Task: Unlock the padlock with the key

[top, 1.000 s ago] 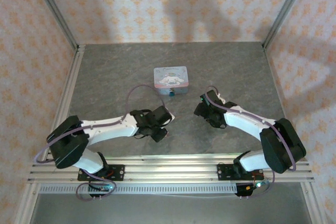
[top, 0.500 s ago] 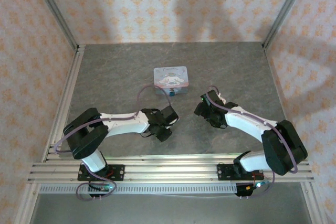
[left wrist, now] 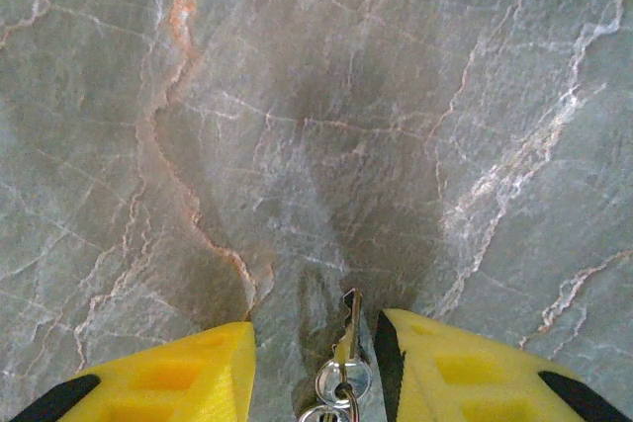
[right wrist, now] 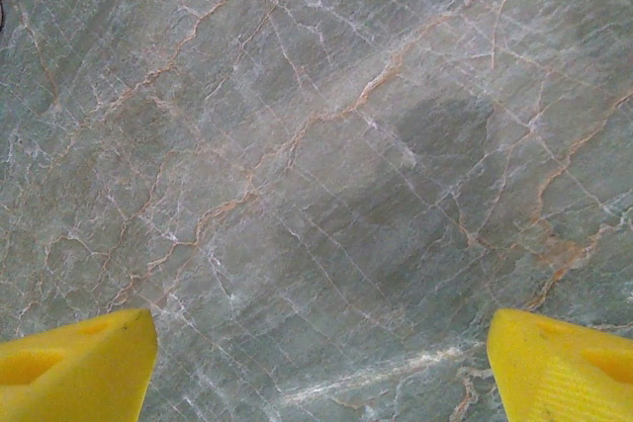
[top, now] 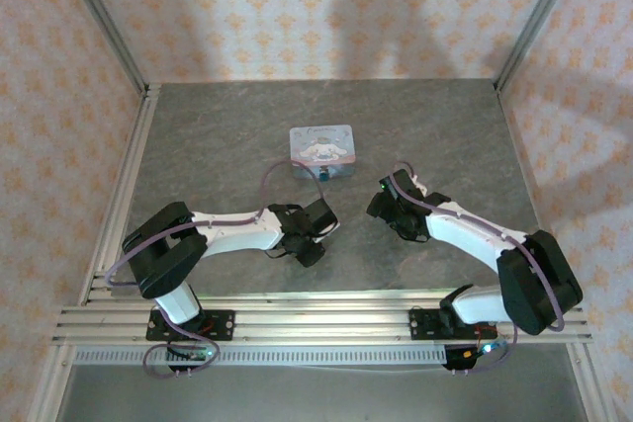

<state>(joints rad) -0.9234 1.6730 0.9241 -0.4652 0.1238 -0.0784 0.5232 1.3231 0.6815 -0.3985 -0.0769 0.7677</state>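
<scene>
key-grab step, I'd say | left gripper [left wrist: 315, 328] is straddling the key [left wrist: 350, 323], half open, not clamping it | right gripper [right wrist: 321, 323] is gaping wide, empty | padlock [top: 323, 174] is sitting well beyond both sets of fingertips | next probably needs squeezing the key squarely

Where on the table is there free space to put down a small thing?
Widest bare table: behind the tin, up to the back wall, and both sides of it. Bare too under the open right gripper. Crowded: the tin's near edge, with the padlock, and between the fingers of the left gripper, where the key is.
</scene>
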